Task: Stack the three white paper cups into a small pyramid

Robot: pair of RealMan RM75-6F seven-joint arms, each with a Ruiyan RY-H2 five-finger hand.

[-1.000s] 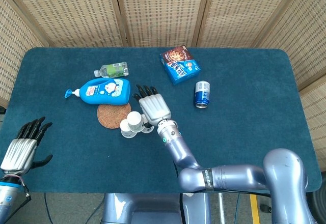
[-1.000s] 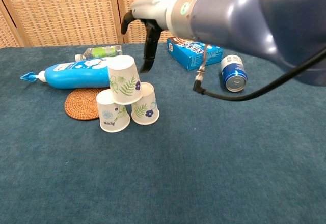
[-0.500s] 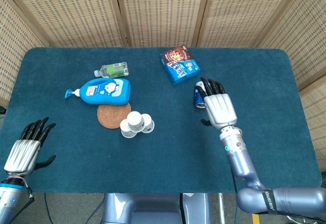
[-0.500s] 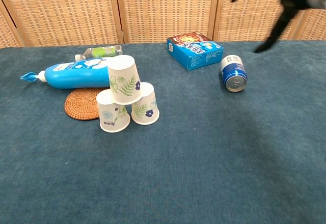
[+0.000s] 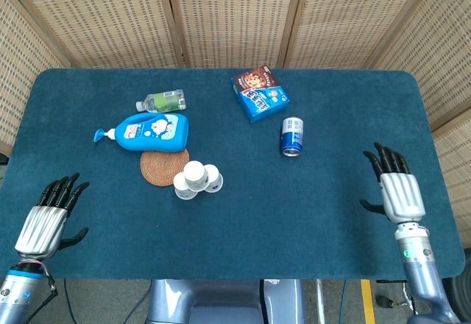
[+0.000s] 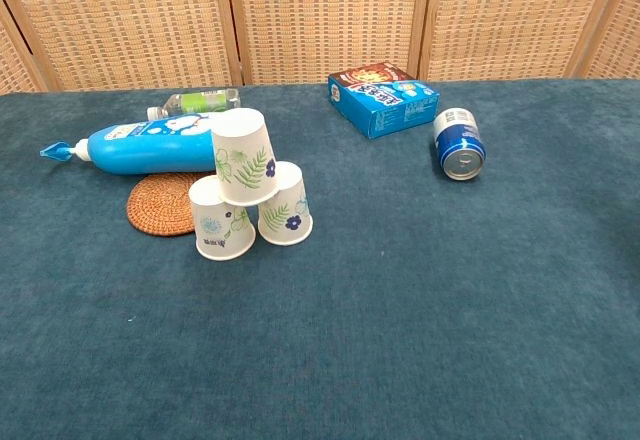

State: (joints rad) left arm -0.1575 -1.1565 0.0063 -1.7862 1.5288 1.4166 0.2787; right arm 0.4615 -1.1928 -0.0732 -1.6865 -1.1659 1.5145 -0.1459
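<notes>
step: pyramid looks built, release done | cups: top cup (image 6: 244, 157) on two base cups (image 6: 223, 218) (image 6: 286, 217), at coaster's (image 6: 163, 203) 4 o'clock | left hand (image 5: 45, 222) spread, empty | right hand (image 5: 399, 194) spread, empty | next: hands stay clear, check top cup's tilt

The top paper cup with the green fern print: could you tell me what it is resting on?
The top cup sits upside down, leaning a little, on the bases of the two lower cups, left and right, which stand side by side upside down. Its rim hides their bases.
</notes>
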